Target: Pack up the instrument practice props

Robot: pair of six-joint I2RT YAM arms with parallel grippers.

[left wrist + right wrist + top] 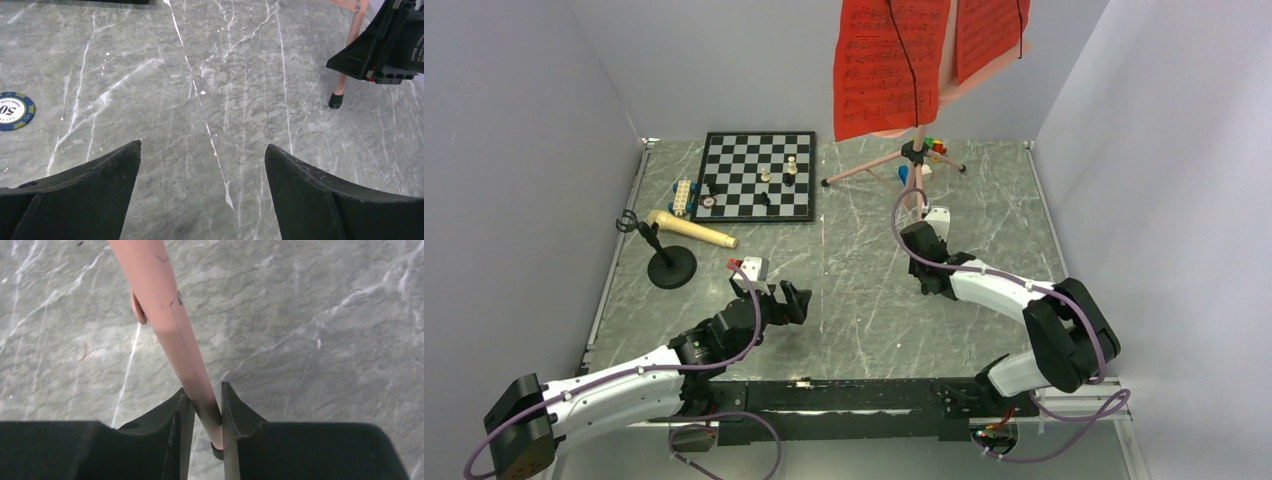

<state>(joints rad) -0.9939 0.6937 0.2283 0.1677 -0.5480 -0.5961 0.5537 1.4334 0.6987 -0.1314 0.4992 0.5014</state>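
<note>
The pink tripod music stand (894, 165) stands at the back centre with red sheet-music pages (889, 60) on its desk. My right gripper (921, 228) is shut on the stand's near leg (160, 295); in the right wrist view (204, 392) the leg passes between both fingers down to its black foot. The cream microphone (692, 231) lies on the table behind its black round-base stand (672, 268) at the left. My left gripper (794, 300) is open and empty over bare table, which also shows in the left wrist view (202, 150).
A chessboard (759, 175) with pieces lies at the back left, with a small white toy (684, 195) beside it. Coloured toy bricks (934, 147) sit behind the tripod hub. A poker chip (12, 110) lies on the table. Grey walls close in both sides.
</note>
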